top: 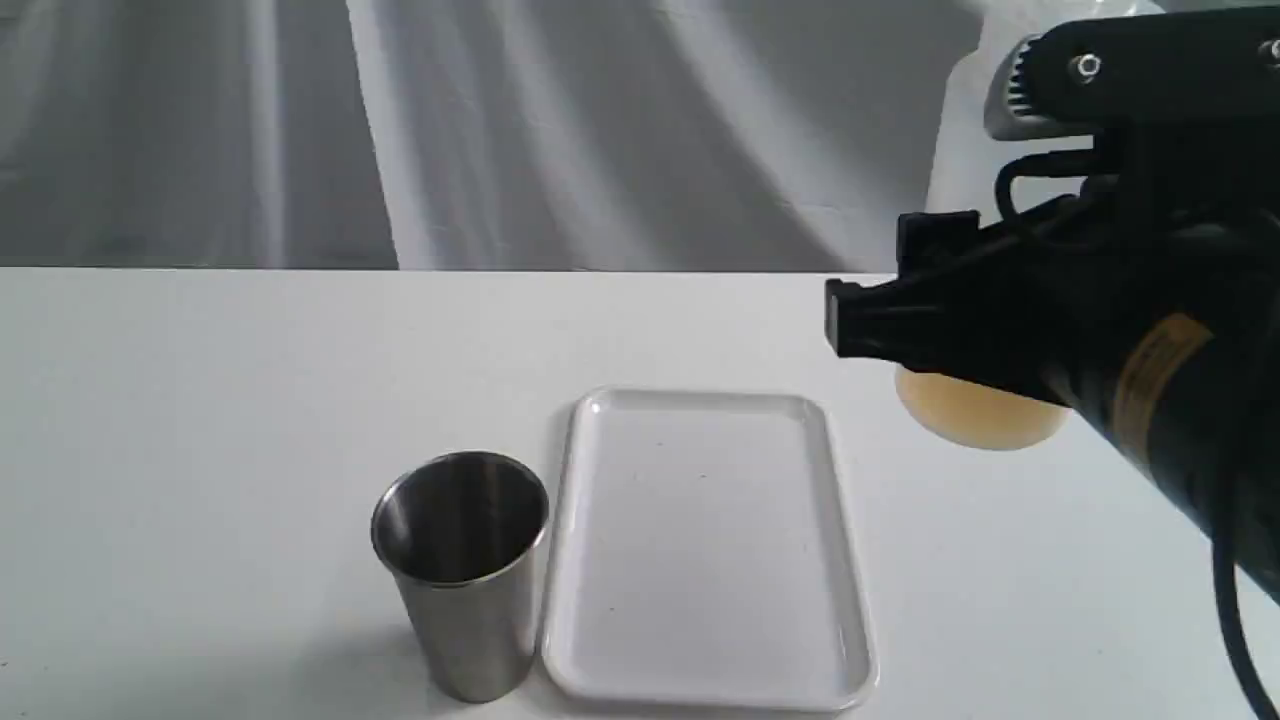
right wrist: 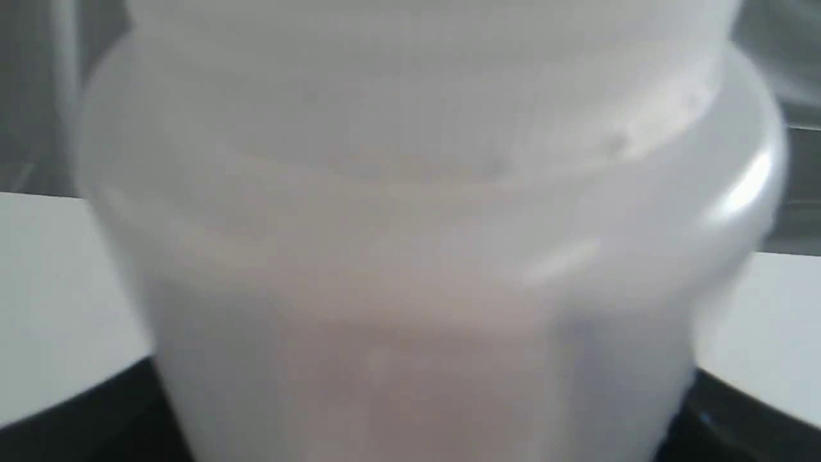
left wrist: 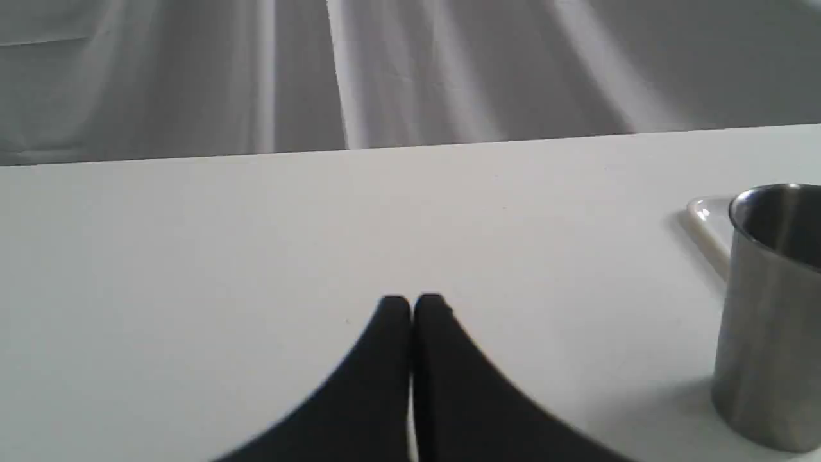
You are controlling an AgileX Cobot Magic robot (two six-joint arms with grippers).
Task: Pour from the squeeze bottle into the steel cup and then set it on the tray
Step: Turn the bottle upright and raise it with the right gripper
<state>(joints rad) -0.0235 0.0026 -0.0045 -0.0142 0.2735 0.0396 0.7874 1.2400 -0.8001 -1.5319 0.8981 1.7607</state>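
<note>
The squeeze bottle [top: 978, 412] is held up above the right of the table, with amber liquid showing at its base and its whitish upper part [top: 958, 150] rising behind the arm. My right gripper [top: 862, 322] holds it around its middle. In the right wrist view the bottle [right wrist: 423, 212] fills the frame, with dark fingers [right wrist: 77, 423] pressed against both sides. The steel cup [top: 462, 570] stands upright just left of the white tray [top: 700, 550]. My left gripper [left wrist: 411, 303] is shut and holds nothing, low over bare table to the left of the cup [left wrist: 770, 308]. A corner of the tray [left wrist: 705, 218] shows behind the cup.
A grey draped cloth [top: 500, 130] hangs behind the table's far edge. The right arm [top: 1160, 380] and its cable reach in from the right edge, above the table beside the tray.
</note>
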